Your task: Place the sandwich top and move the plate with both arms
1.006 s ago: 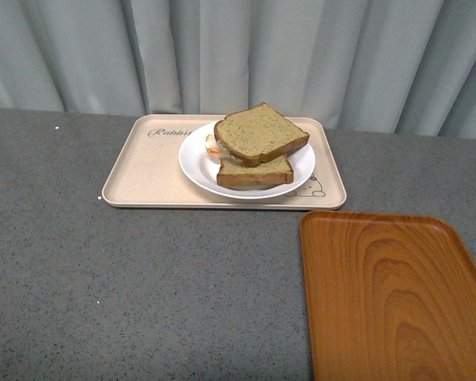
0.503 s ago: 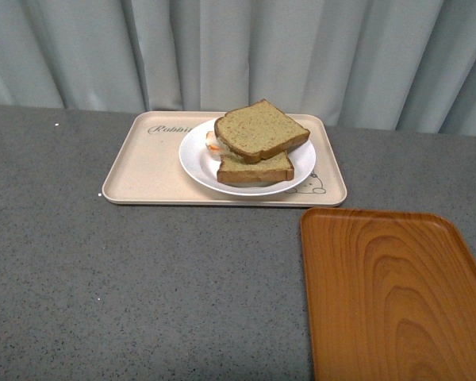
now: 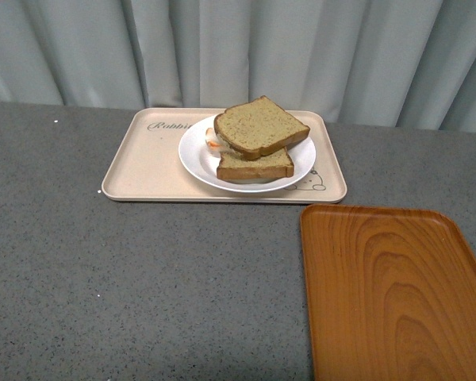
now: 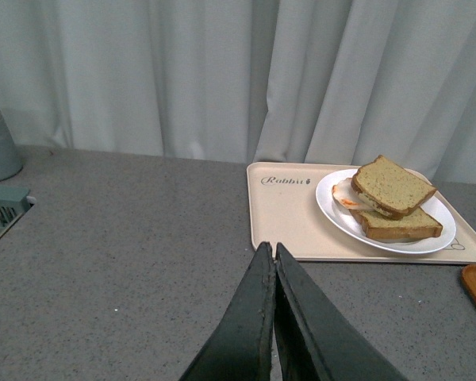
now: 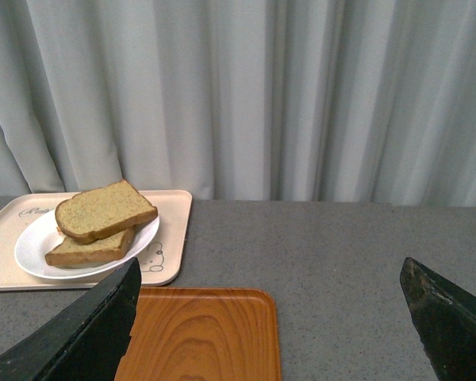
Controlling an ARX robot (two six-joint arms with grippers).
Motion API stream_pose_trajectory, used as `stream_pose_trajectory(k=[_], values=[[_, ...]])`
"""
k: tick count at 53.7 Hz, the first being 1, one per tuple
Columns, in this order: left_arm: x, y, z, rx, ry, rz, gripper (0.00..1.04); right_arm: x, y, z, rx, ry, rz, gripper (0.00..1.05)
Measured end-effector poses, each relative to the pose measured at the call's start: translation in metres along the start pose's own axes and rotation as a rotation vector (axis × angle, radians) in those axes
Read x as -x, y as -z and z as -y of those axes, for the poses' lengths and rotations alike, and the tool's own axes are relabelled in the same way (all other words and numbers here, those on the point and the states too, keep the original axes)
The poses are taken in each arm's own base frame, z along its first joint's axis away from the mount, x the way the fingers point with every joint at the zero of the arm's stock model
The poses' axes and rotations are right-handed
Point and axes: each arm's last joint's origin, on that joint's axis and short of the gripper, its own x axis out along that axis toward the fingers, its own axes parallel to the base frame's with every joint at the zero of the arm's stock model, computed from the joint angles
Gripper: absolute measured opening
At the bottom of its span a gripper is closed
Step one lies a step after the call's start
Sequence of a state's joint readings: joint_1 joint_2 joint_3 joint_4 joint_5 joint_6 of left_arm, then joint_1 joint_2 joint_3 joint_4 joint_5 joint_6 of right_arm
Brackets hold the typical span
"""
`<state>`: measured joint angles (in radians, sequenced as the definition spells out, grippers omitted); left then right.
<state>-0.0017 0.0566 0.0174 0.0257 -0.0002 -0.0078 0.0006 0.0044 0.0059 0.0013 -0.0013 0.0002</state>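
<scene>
1. The grey table point(image 3: 143, 278) carries everything; the beige tray point(image 3: 143, 171) serves as landmark below.
2. The orange tray point(image 3: 389, 294) lies just beside the beige tray's near right corner, nearer the robot, and is bare.
3. The plate point(image 3: 192, 159) sits on the beige tray, right of its middle, partly covering the rabbit print. Judged as glazed ware, it is stiff, slippery and breakable; opposite rim edges, one per arm, look like the sensible holds.
4. The sandwich top point(image 3: 260, 127) already rests on the plate, skewed and tilted over the lower slice point(image 3: 254, 167), with a bit of egg point(image 3: 214, 143) showing at the left. It looks light, soft and loose, so it may slide if the plate tips; placing it properly and moving the plate both remain.
5. The left gripper point(image 4: 274, 254) is held high, well back from the beige tray, fingers pressed together, empty.
6. The right gripper point(image 5: 270, 317) is held back from the orange tray, fingers spread wide, holding nothing.
</scene>
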Motion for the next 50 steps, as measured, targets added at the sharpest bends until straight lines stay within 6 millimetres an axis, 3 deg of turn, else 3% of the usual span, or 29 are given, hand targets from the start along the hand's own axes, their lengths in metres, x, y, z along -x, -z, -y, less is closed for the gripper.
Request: stream_pose_trajectory(k=[9, 12, 40, 50], values=[[0.0033, -0.0017, 0.0000, 0.000, 0.000, 0.027, 0.06, 0.0000, 0.0000, 0.0000, 0.000, 0.000, 0.000, 0.96], [0.0034, -0.0017, 0.0000, 0.000, 0.000, 0.028, 0.20, 0.0000, 0.0000, 0.0000, 0.000, 0.000, 0.000, 0.96], [0.0034, -0.0017, 0.0000, -0.001, 0.000, 0.028, 1.00, 0.0000, 0.0000, 0.0000, 0.000, 0.000, 0.000, 0.96], [0.0034, -0.0017, 0.0000, -0.001, 0.001, 0.028, 0.98, 0.0000, 0.0000, 0.0000, 0.000, 0.000, 0.000, 0.96]])
